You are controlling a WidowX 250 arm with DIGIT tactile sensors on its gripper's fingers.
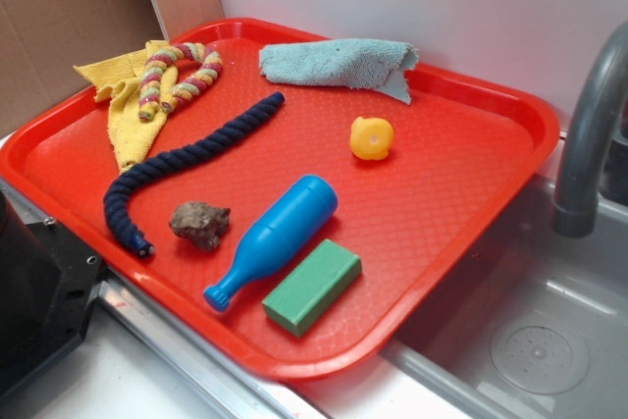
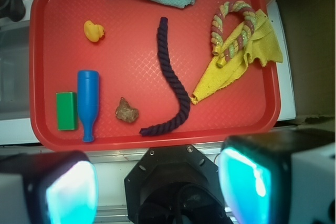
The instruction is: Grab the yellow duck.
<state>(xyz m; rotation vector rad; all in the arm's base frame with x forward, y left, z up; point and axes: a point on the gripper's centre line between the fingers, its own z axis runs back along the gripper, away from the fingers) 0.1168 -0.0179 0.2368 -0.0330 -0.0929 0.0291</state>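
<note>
The yellow duck (image 1: 372, 137) (image 2: 94, 30) is a small glossy yellow-orange toy lying on the red tray (image 1: 471, 183) (image 2: 231, 114), right of centre in the exterior view and upper left in the wrist view. My gripper (image 2: 157, 187) hangs high above the robot's black base, off the tray's near edge and far from the duck. Its two cyan-padded fingers (image 2: 71, 192) stand wide apart with nothing between them. The gripper does not show in the exterior view.
On the tray lie a blue bottle (image 1: 275, 237) (image 2: 87, 103), a green block (image 1: 312, 285) (image 2: 66, 110), a brown rock (image 1: 200, 224) (image 2: 126, 111), a dark blue rope (image 1: 186, 159) (image 2: 173, 82), a striped rope (image 1: 182, 74) on a yellow cloth (image 1: 126, 115), and a teal cloth (image 1: 334, 63). A grey faucet (image 1: 589, 134) and sink (image 1: 530, 340) sit to the right.
</note>
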